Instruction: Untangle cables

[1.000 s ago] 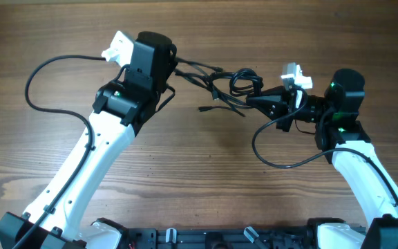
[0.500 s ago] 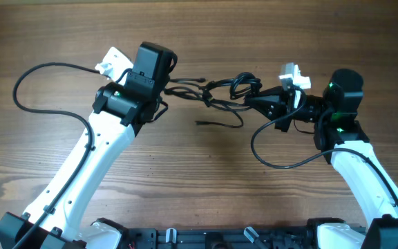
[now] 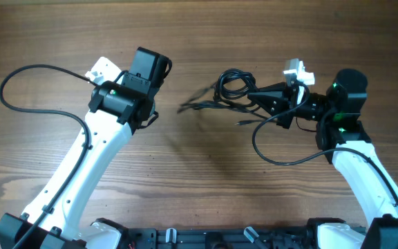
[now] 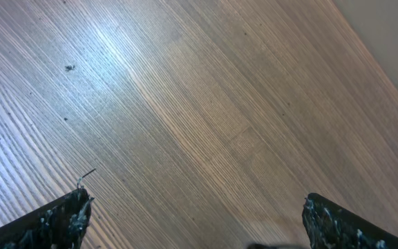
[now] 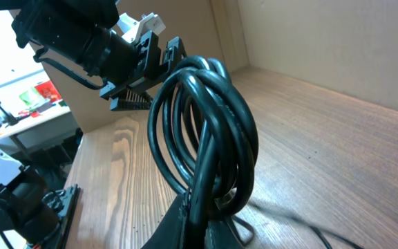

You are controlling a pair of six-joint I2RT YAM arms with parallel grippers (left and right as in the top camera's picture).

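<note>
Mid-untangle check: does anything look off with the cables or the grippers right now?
One thing: the bunch of thin black cables sits coiled in the right gripper alone, with loose strands trailing left over the wooden table. The left gripper is open, empty and apart from them. No damage visible.

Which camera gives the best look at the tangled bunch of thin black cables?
Overhead: it shows the whole bunch of thin black cables, loops and loose strands trailing left. The right wrist view shows the loops close up and some loose strands. The left wrist view shows none, only the wooden table.
</note>
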